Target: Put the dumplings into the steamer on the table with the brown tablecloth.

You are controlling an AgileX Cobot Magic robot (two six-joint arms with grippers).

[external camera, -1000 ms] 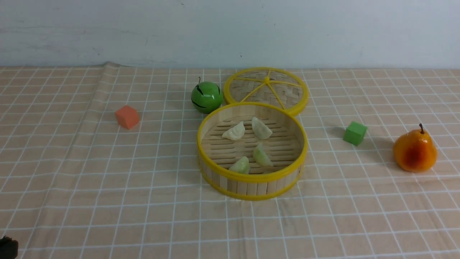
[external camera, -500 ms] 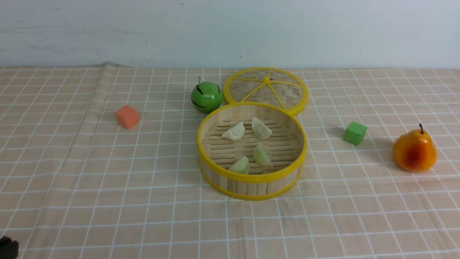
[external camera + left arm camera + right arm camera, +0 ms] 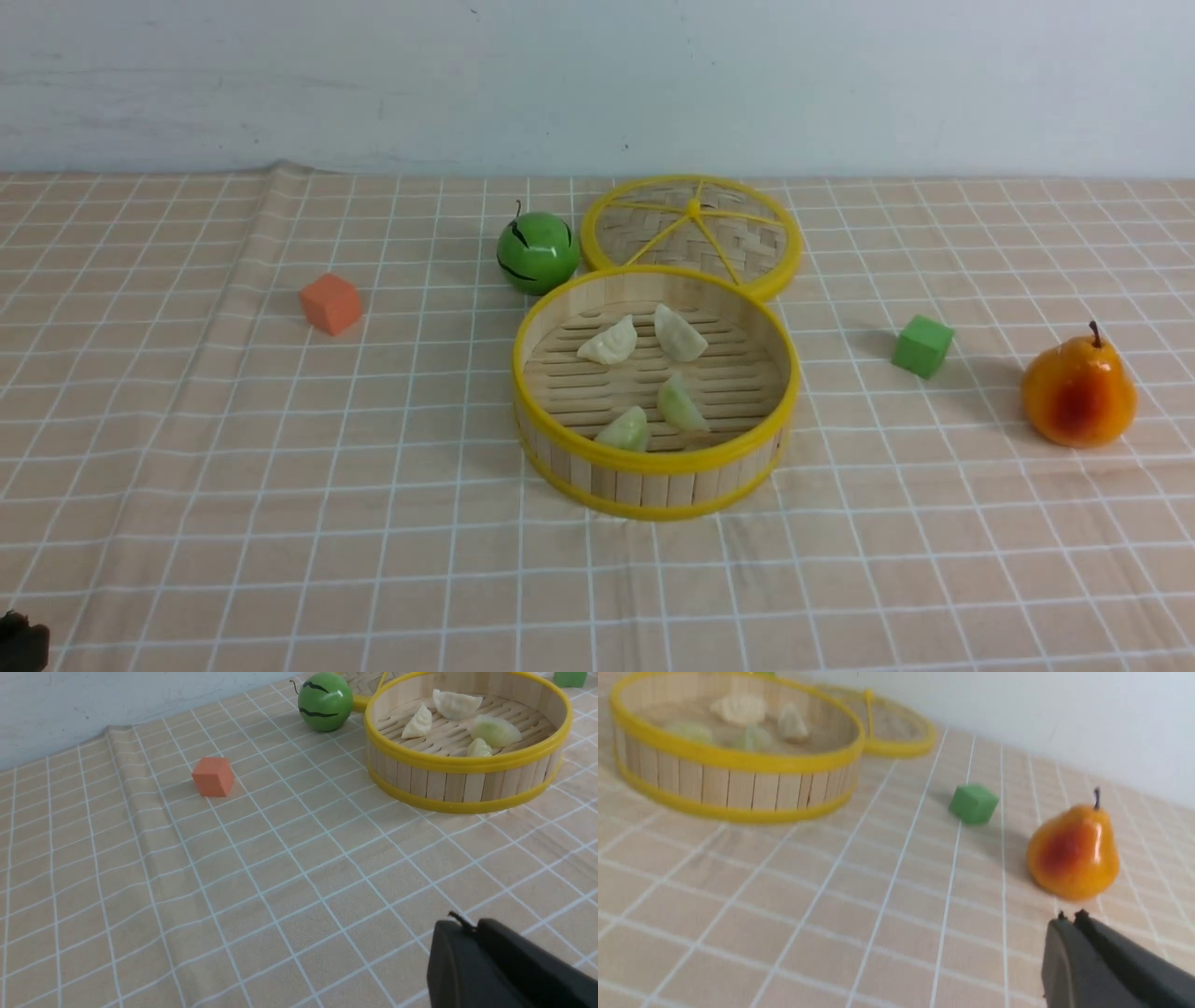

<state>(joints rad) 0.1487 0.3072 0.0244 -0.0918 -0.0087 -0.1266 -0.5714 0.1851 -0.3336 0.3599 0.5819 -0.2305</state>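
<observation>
Left end effector (image 3: 465,926) is hovering over the near-left corner of the worktop (image 3: 140,579). Its two black fingers are pressing together and are gripping nothing. In the front view only a dark sliver of it is showing at the bottom-left edge.

The brown tablecloth (image 3: 280,467) is covering the whole surface and is showing a raised crease down its left part. Just right of that crease, an orange cube (image 3: 330,303) is sitting alone. Further right, a green striped ball (image 3: 537,252) is resting just beside the far-left rim of the steamer.

The steamer (image 3: 653,485) is standing upright at the centre, well apart from the left end effector, forward and to its right. All four dumplings (image 3: 609,343) are lying on its slatted floor. The two cream-white ones are lying side by side toward the far wall. The two pale green ones are lying nearer the front wall, one of them against it. The woven lid (image 3: 691,229) is lying flat behind the steamer, its rim meeting the steamer's far rim.

To the right, a green cube (image 3: 922,345) is sitting apart from the steamer, and an orange pear (image 3: 1078,392) is standing upright beyond it.

The right end effector (image 3: 1069,917) is hovering near the pear, clenched and gripping nothing. The steamer with the dumplings is lying well apart from it, forward and to its left.
</observation>
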